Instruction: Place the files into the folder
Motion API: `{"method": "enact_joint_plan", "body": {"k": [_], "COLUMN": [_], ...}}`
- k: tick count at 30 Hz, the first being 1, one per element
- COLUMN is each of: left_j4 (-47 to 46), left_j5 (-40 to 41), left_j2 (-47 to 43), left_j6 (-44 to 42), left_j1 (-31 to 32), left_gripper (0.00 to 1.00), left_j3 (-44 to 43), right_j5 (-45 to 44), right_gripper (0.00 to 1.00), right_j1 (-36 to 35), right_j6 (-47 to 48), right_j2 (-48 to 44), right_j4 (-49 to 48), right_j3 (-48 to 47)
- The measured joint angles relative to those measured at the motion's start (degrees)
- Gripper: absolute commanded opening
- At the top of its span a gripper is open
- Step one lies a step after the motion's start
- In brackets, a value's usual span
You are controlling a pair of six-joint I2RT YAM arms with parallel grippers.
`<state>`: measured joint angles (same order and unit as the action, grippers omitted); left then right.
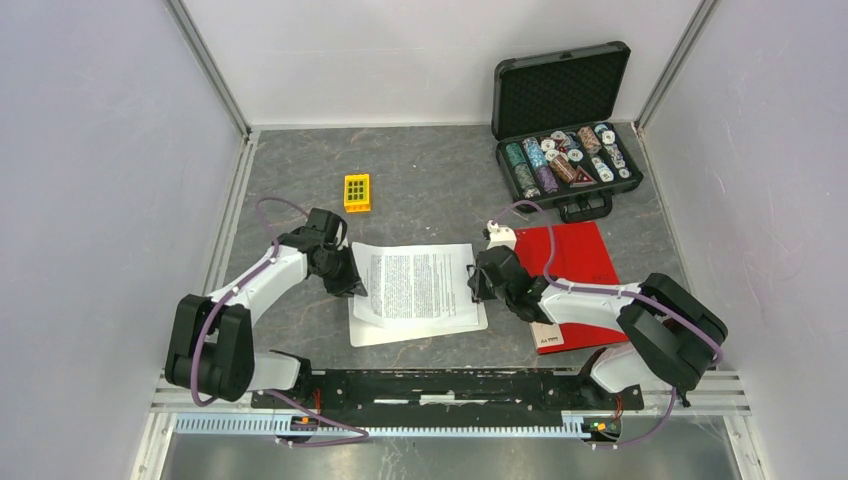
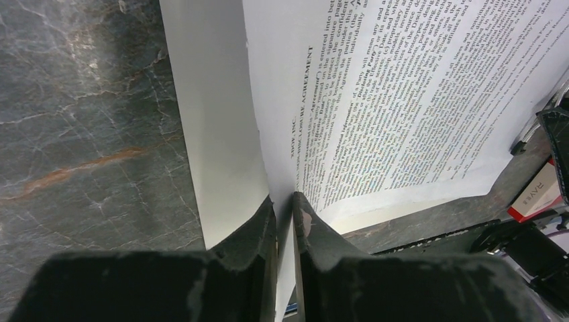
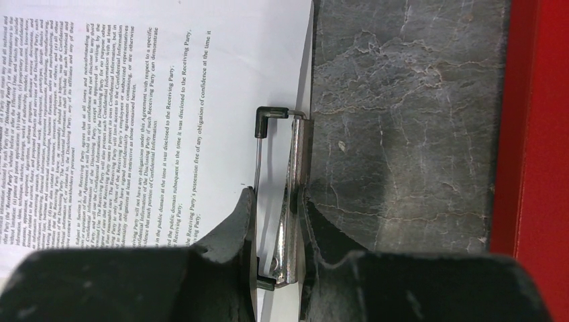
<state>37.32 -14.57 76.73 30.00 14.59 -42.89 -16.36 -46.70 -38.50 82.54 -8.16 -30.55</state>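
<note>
The files (image 1: 415, 285), white sheets of dense black text, lie on a white clipboard (image 1: 368, 333) at the table's middle. My left gripper (image 1: 354, 284) is at their left edge. In the left wrist view it (image 2: 285, 199) is shut on the edge of a top sheet (image 2: 402, 100), which curls up off the white surface below (image 2: 215, 134). My right gripper (image 1: 477, 283) is at the sheets' right edge. In the right wrist view it (image 3: 278, 196) is shut on the clipboard's metal clip (image 3: 296, 168) over the sheets (image 3: 134, 100). The red folder (image 1: 575, 262) lies closed to the right, its label (image 1: 547, 337) near.
An open black case of poker chips (image 1: 565, 125) stands at the back right. A small yellow block (image 1: 357, 192) lies behind the files. The folder's red cover (image 3: 537, 134) runs along the right of the right wrist view. Grey walls close in both sides.
</note>
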Motion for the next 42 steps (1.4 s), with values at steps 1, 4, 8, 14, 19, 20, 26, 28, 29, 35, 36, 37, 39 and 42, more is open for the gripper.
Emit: {"method": "enact_joint_plan", "body": {"k": [1, 4, 8, 14, 19, 20, 26, 28, 29, 35, 36, 37, 39, 42], "left_j4": [-0.15, -0.57, -1.92, -2.95, -3.23, -3.26, -3.5, -3.54, -3.56, -4.22, -4.24, -4.26, -4.26, -4.57], "left_j5": [-0.2, -0.81, -1.62, -2.08, -2.03, -2.05, -2.03, -2.03, -2.03, -2.03, -2.03, -2.01, -2.01, -2.01], "left_j2": [-0.11, -0.39, -1.29, -2.12, -2.21, -2.27, -2.97, -3.17, -3.21, -3.3, -3.3, -3.3, -3.3, -3.3], "left_j6": [0.22, 1.49, 2.89, 4.31, 5.2, 5.22, 6.01, 6.25, 6.45, 7.41, 7.48, 7.52, 7.56, 7.74], "left_j1": [0.02, 0.02, 0.02, 0.02, 0.37, 0.46, 0.79, 0.94, 1.03, 1.6, 1.66, 1.68, 1.68, 1.68], "left_gripper": [0.19, 0.2, 0.21, 0.21, 0.22, 0.22, 0.22, 0.22, 0.23, 0.26, 0.27, 0.27, 0.27, 0.3], "left_j3": [0.26, 1.01, 2.51, 4.31, 4.87, 4.9, 5.27, 5.55, 5.7, 6.56, 6.73, 6.91, 7.02, 7.13], "right_j5": [0.07, 0.44, 0.68, 0.9, 0.92, 0.96, 1.22, 1.33, 1.33, 1.36, 1.36, 1.36, 1.36, 1.36], "right_gripper": [0.0, 0.0, 0.0, 0.0, 0.0, 0.0, 0.0, 0.0, 0.0, 0.0, 0.0, 0.0, 0.0, 0.0], "right_j1": [0.09, 0.35, 0.55, 0.72, 0.76, 0.76, 0.96, 1.03, 1.03, 1.07, 1.07, 1.07, 1.07, 1.07], "right_j6": [-0.17, -0.7, -0.96, -1.36, -1.38, -1.38, -1.55, -1.64, -1.68, -1.77, -1.77, -1.77, -1.79, -1.84], "right_j2": [-0.02, -0.02, -0.09, -0.11, -0.17, -0.22, -0.33, -0.37, -0.37, -0.46, -0.48, -0.52, -0.63, -0.74], "right_j4": [-0.28, -1.18, -2.01, -2.56, -2.8, -2.89, -3.15, -3.37, -3.45, -3.69, -3.78, -3.89, -4.13, -4.5], "right_j3": [0.13, 0.48, 0.92, 1.18, 1.33, 1.4, 1.6, 1.75, 1.79, 1.97, 2.03, 2.08, 2.29, 2.54]}}
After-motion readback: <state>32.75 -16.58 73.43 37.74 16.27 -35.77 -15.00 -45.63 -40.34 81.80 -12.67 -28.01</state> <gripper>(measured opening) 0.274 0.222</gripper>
